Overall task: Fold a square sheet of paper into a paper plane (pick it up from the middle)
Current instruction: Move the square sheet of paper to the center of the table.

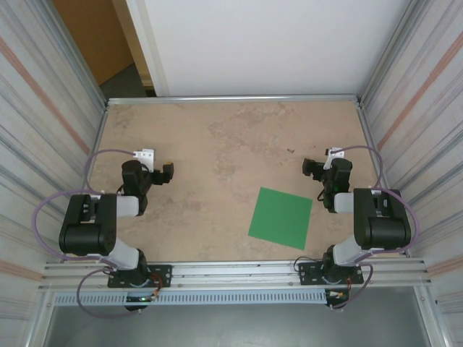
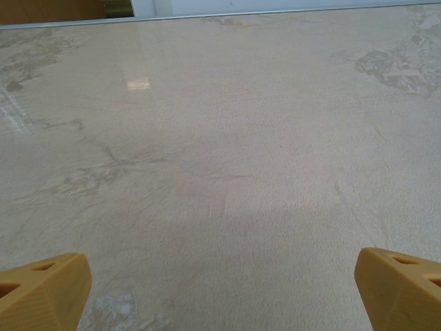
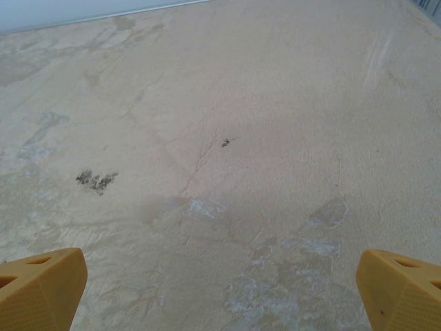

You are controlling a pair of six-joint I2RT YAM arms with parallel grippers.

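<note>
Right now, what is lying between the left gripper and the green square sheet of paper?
Nothing: in the top external view, the tabletop from the open left gripper to the square sheet of paper is bare.

A beige mottled counter [image 1: 217, 137] sits between ribbed metal panels [image 1: 36, 108] left and right, a white wall [image 1: 275, 43] at the far side.

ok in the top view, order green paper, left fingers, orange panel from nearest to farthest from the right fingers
From the right fingers:
1. green paper, close by on the table
2. left fingers, across on the left side
3. orange panel, beyond the far left corner
</note>
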